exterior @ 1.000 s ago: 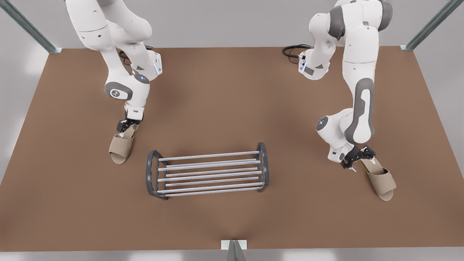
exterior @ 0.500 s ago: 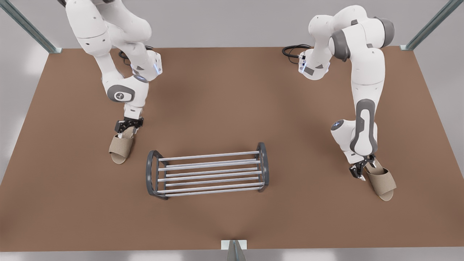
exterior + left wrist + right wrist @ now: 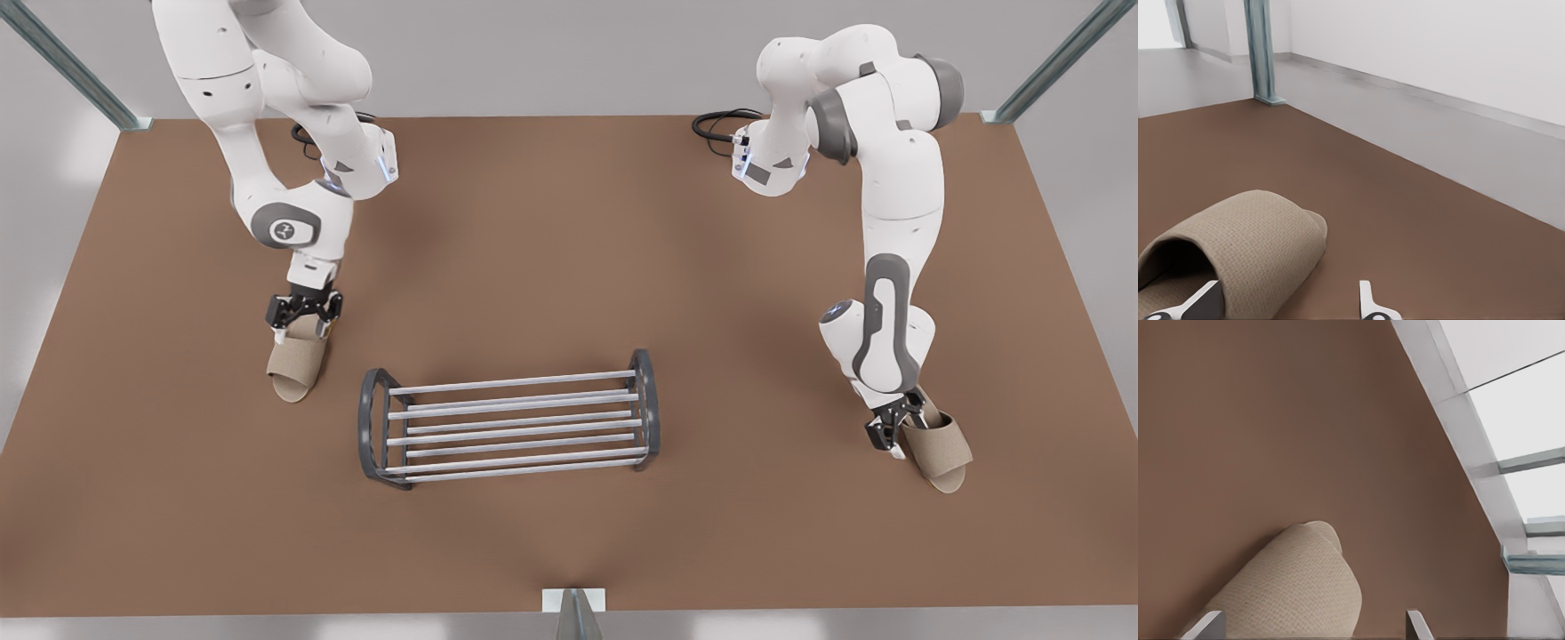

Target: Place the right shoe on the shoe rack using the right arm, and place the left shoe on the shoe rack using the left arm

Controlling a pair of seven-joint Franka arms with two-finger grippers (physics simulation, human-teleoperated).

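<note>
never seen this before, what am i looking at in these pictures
Two white jointed robot arms in a simulator work over a brown table. The wide picture faces them; the other two come from wrist cameras. A low silver-barred shoe rack sits mid-table. Two tan fabric open-toe slippers lie flat: the right shoe at the front view's left, the left shoe at its right. The open right gripper hangs over the right shoe's heel; the open left gripper straddles the left shoe's band. Nothing is held.

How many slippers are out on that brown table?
2. One slipper lies at the front view's left, the right gripper at its heel; the other slipper at the right, the left gripper at its band. None looks hidden.
</note>
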